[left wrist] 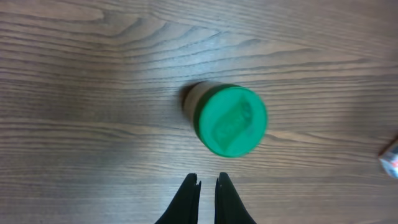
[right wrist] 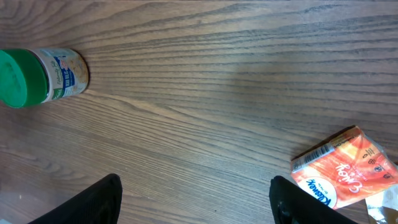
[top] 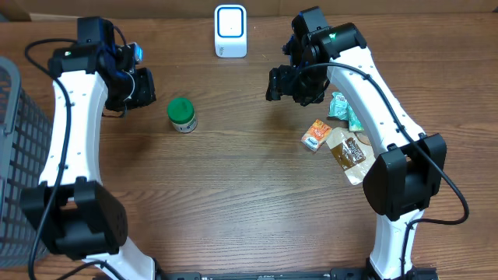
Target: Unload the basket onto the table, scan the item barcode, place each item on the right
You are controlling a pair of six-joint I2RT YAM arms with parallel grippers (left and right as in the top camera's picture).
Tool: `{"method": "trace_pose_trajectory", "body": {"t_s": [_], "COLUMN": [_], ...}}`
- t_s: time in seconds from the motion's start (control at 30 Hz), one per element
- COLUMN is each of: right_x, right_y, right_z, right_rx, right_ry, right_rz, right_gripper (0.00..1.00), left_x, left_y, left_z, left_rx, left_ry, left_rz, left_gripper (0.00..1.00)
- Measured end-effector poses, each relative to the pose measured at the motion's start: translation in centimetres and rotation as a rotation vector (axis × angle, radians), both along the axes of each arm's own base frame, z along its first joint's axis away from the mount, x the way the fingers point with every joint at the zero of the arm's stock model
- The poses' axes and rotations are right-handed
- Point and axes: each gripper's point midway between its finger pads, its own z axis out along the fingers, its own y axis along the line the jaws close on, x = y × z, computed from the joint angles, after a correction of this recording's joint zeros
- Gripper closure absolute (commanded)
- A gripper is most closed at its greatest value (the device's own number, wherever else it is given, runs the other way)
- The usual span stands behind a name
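Jar stands untouched on the table, apart from the scanner — left gripper closed and empty just beside it, right gripper open, holding nothing. 2 steps apparently remain — pickup and scan.

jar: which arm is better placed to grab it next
Left, probably: the left end effector is close to the jar, though shut, so must open first. The right end effector is open but farther off, by the orange pack.

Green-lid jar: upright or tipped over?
Upright. The jar stands on the table, its round green lid facing up in overhead and left wrist views.
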Motion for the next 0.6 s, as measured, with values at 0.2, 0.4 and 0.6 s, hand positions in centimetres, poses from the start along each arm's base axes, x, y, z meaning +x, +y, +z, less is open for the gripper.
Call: {"method": "trace_pose_trajectory", "body": {"t_s": [0.2,0.4,0.6], "right_x": [0.1,0.1,0.1], "right_y": [0.0,0.0,0.0], "right_z": [0.0,0.0,0.0], "right_rx": [0.002,-0.001,-0.001], "right_ry": [-0.005,-0.006,-0.006], "right_rz": [0.000,-0.001,-0.001], "right_gripper": [0.21,0.21,0.21], "left_x": [0.6,0.2,0.0], "left_y": [0.6,0.6,0.6], "left_z": [-2.9,-5.7,-9.1], "left_rx": [0.045,0.057,0.046], "left_ry": [0.047,0.113,0.192], "left_rz": [-0.067,-0.167,-0.206], "left_gripper": [0.96,0.96,0.96]}}
